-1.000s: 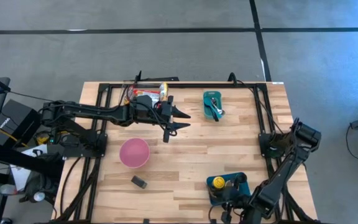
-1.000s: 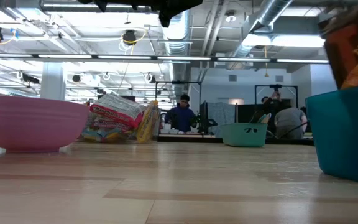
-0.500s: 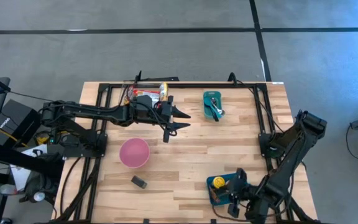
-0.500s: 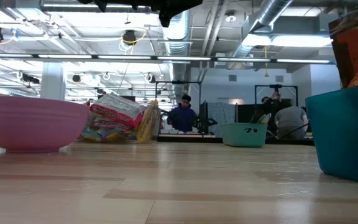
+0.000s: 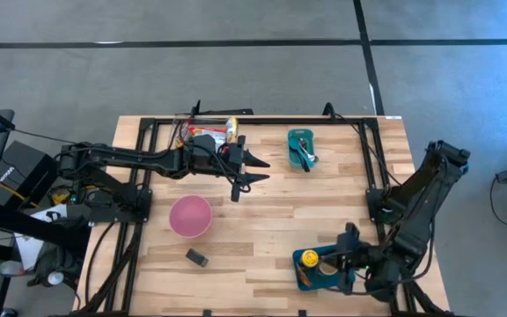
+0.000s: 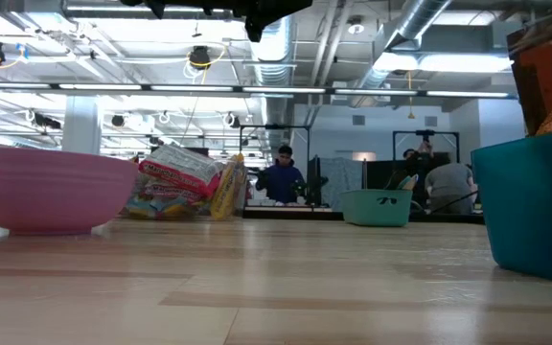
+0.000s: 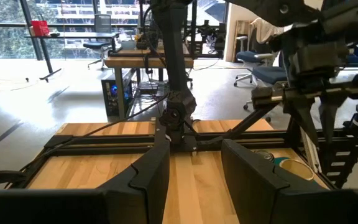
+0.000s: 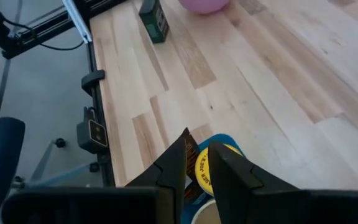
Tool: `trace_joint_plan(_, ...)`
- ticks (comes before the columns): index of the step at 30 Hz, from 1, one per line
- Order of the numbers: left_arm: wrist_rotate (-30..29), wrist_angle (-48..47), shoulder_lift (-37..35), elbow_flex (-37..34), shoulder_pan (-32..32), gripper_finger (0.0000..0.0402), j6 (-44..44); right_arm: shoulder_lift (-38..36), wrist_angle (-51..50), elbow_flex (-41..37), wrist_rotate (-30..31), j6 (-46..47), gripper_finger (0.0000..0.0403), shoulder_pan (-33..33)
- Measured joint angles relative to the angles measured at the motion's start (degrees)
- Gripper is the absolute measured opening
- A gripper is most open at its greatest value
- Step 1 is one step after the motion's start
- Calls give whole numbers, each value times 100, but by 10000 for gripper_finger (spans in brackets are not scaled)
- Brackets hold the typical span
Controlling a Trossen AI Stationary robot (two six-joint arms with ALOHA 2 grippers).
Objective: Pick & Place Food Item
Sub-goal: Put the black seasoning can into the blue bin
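Right pincer [image 8: 196, 163] empty; thin brown packet [image 8: 189, 144], probably foil, beside round yellow tin [image 8: 211, 167].

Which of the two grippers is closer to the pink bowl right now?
The left. The left gripper hangs over the table just beyond the pink bowl, toward the far side. The right gripper is well off to the bowl's right, above the blue bin at the near edge.

Overhead, table-level, perhaps two wrist views
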Motion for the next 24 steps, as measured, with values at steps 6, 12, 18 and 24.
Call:
trace_joint_plan(6,0,-1,0,0,0,140,1,-257,12,0,2,-478,56,4)
trace_joint_plan(12,0,0,0,0,0,140,0,-372,-4,0,39,-799,12,4)
trace_joint_plan(18,0,0,0,0,0,140,2,-371,-107,0,134,-805,9,-130)
trace_joint_plan(24,0,0,0,0,0,140,1,-400,-129,0,138,-877,3,-455)
